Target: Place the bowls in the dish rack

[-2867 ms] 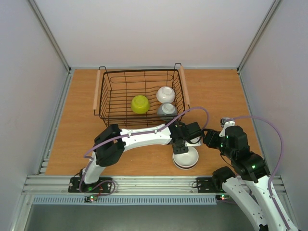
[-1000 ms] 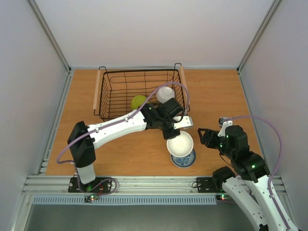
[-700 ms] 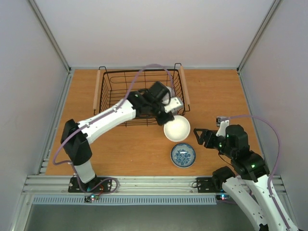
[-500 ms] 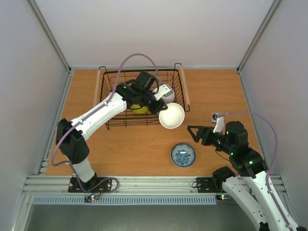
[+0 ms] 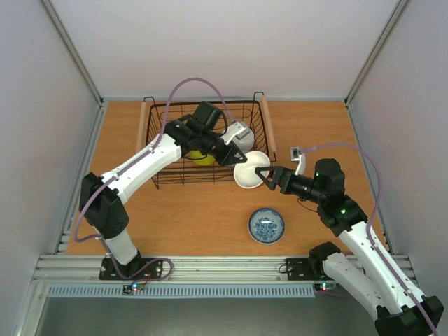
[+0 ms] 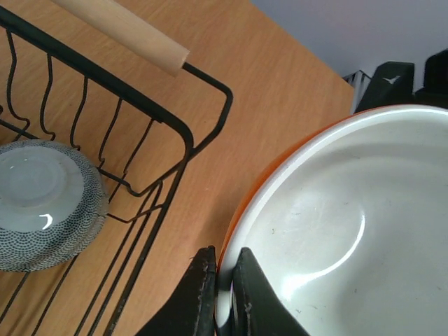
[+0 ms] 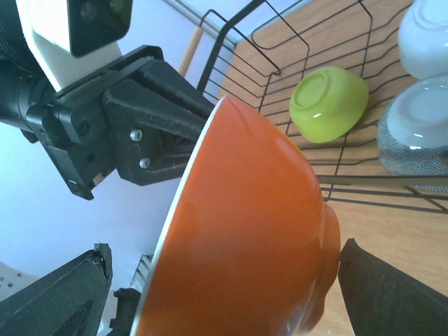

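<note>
Mid-air handover, I'd say: left gripper (image 6: 225,264) clamps the rim of the orange bowl (image 7: 252,231) just outside the dish rack (image 5: 168,119), right gripper (image 5: 267,178) gapes wide around it and needs to close next.

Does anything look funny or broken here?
Nothing is broken or spilled. The orange bowl hangs tilted in the air beside the rack, pinched at its rim by the left gripper, with the right gripper open around it. The blue bowl sits alone on the table.
</note>
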You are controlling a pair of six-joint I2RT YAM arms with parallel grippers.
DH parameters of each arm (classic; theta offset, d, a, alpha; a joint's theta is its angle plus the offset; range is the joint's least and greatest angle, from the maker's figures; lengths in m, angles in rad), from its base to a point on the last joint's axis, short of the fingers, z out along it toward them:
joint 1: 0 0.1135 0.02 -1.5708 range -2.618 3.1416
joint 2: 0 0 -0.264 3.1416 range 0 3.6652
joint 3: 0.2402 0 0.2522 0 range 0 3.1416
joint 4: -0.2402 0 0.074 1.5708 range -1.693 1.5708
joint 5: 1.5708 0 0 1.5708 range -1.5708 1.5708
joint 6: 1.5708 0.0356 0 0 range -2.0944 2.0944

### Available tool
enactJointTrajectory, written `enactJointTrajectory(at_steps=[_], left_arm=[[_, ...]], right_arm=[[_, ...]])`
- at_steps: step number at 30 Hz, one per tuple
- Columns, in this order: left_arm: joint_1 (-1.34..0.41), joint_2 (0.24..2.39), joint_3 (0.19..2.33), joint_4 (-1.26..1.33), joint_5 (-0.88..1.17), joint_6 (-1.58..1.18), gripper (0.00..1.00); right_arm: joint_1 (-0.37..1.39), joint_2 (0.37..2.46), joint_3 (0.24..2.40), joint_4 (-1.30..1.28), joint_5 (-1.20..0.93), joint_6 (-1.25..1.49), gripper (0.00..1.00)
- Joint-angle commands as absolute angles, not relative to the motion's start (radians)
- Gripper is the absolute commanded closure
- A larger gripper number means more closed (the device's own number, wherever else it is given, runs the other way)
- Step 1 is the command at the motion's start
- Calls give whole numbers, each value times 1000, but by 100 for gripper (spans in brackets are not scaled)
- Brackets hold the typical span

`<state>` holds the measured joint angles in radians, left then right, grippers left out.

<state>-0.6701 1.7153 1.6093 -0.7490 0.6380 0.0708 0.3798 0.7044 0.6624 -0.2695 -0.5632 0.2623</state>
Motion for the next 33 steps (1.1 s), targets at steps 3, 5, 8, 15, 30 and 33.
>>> enactJointTrajectory(at_steps=[3, 5, 8, 15, 30, 33], left_arm=[[-665, 1622, 1591, -676, 741, 42, 99], [-662, 1610, 1583, -668, 746, 40, 100], [-650, 1602, 1575, -658, 749, 37, 99], [-645, 1592, 1560, -646, 761, 35, 100], [-633, 1591, 1547, -640, 771, 31, 100], [-633, 1587, 1544, -644, 760, 42, 99]], right_arm=[[383, 700, 640, -142, -617, 307, 10], [383, 689, 624, -116, -626, 327, 10], [383, 677, 607, -85, -642, 357, 11], [383, 696, 592, -9, -690, 414, 14], [383, 780, 586, 235, -810, 531, 63], [383, 793, 593, 252, -818, 534, 95]])
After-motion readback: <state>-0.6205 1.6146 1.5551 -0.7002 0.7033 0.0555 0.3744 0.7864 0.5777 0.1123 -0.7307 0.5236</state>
